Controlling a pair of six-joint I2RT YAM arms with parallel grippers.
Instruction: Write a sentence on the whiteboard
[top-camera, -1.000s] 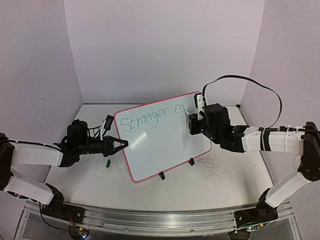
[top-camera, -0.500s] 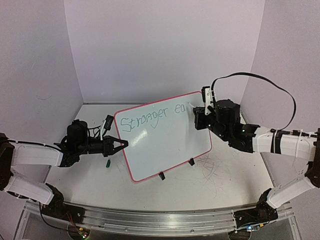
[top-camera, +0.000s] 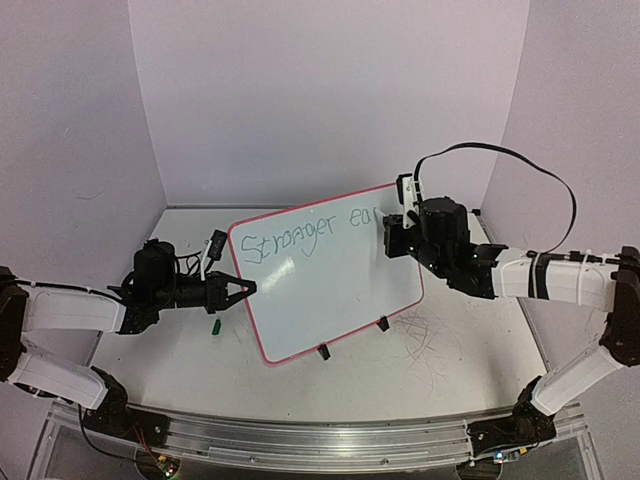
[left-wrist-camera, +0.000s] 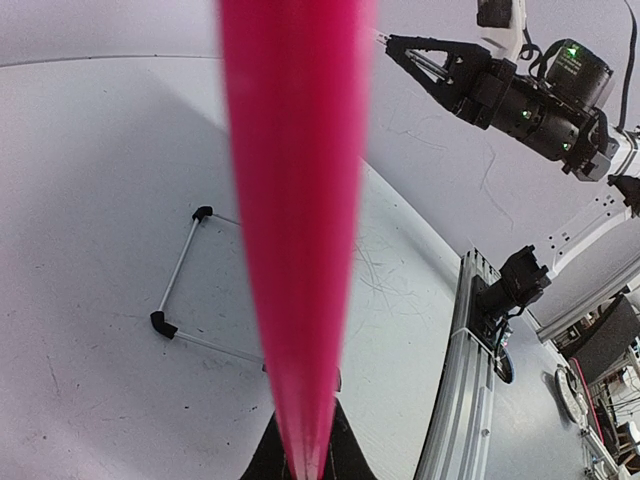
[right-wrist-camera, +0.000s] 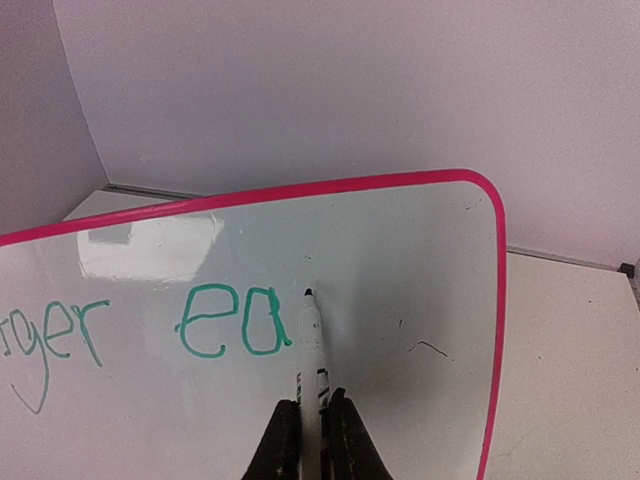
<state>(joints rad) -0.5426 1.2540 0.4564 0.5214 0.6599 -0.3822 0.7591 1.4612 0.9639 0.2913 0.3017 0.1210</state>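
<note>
Right pincer (right-wrist-camera: 312, 420) squeezes the marker (right-wrist-camera: 311, 335), tip beside "ea" of the sentence (right-wrist-camera: 232, 322). Left pincer (top-camera: 240, 288) pinches the whiteboard (top-camera: 330, 300) rim, tilted on the worktop (top-camera: 455, 350). Push too hard — it may slip, smudging letters.

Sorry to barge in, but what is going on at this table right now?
The left arm holds the whiteboard tilted, its jaws shut on the red rim. The right arm's jaws grip a marker, its tip at the board just right of the green writing, which so far reads "Stronger ea". The sentence is unfinished.
</note>
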